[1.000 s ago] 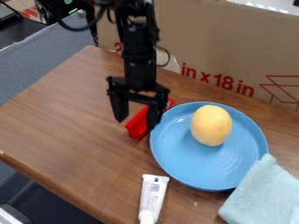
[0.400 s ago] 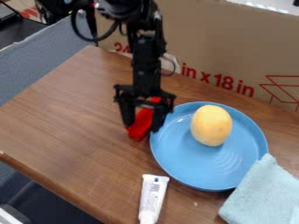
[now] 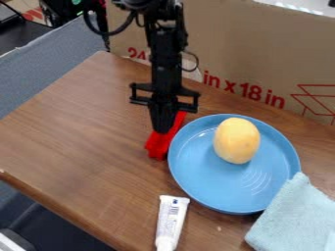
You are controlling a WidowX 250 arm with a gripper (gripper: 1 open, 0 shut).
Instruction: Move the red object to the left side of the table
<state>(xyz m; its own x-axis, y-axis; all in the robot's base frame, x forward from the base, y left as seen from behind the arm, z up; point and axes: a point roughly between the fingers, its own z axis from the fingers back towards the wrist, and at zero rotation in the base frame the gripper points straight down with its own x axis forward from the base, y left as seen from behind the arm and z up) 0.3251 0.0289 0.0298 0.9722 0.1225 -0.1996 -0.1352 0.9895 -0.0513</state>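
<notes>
The red block (image 3: 160, 143) is on or very near the counter (image 3: 72, 118) just beside the left rim of the blue plate (image 3: 222, 181), roughly mid-counter, so the move to the left side is not yet made. The grasp stage is not yet complete: the pincer (image 3: 163, 120) stands over the upper end of the block with its jaws drawn together but not holding it, the red showing beside and below the black fingers. Whether the block is lifted clear of the wood cannot be told; its lower end looks to rest on or very near the surface. What remains, by judgement, is the grasp, the lift, the carry across the bare wood to the left, and the release. The black arm (image 3: 160, 49) descends from the top of the view, nearly vertical, the pincer pointing steeply down. A yellow fruit (image 3: 237, 140) sits on the plate, apart from the block; a white tube (image 3: 167, 222) and a pale blue cloth (image 3: 296, 218) lie nearer the front edge, clear of the leftward path.
</notes>
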